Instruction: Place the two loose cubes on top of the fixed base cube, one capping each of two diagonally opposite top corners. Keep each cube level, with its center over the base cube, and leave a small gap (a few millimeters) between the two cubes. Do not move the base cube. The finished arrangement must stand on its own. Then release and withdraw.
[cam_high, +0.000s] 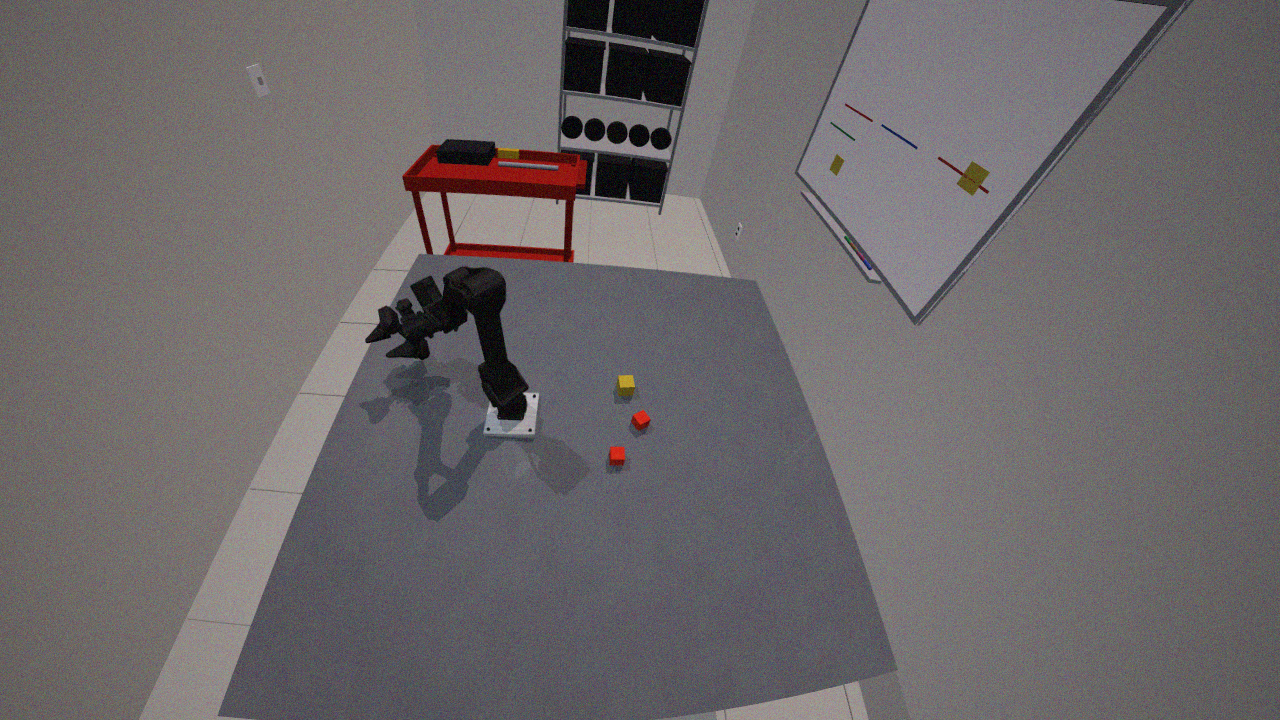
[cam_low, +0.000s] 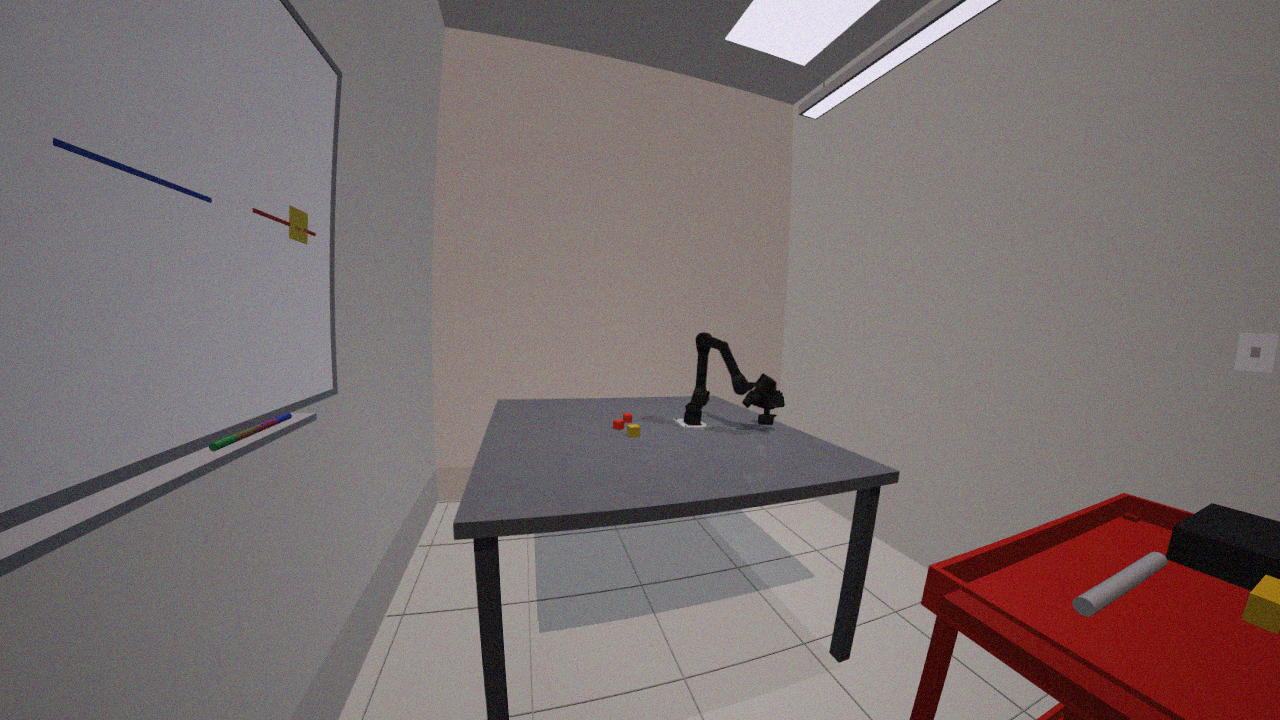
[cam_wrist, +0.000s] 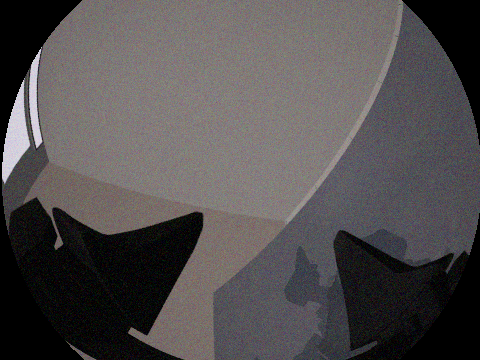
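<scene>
On the worktop (cam_high: 572, 555) (cam_low: 680, 483), seen from above, the hand (cam_high: 396, 347) (cam_low: 767, 419) (cam_wrist: 272, 231) is spread and holds nothing, at ten o'clock from the arm's white base plate (cam_high: 492, 430) (cam_low: 703, 424), while at three to four o'clock two red cubes (cam_high: 617, 455) (cam_high: 640, 420) (cam_low: 627, 418) (cam_low: 618, 424) and, at two o'clock, a yellow cube (cam_high: 626, 385) (cam_low: 633, 430) sit apart, presumably awaiting stacking.

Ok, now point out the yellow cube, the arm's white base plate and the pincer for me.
Yellow cube (cam_high: 626, 385) (cam_low: 633, 430): top and exterior views, on its body.
White base plate (cam_high: 494, 428) (cam_low: 701, 424): top and exterior views, near a corner.
Pincer (cam_high: 397, 342) (cam_wrist: 272, 231): top and wrist views, midway between its fingertips.
</scene>
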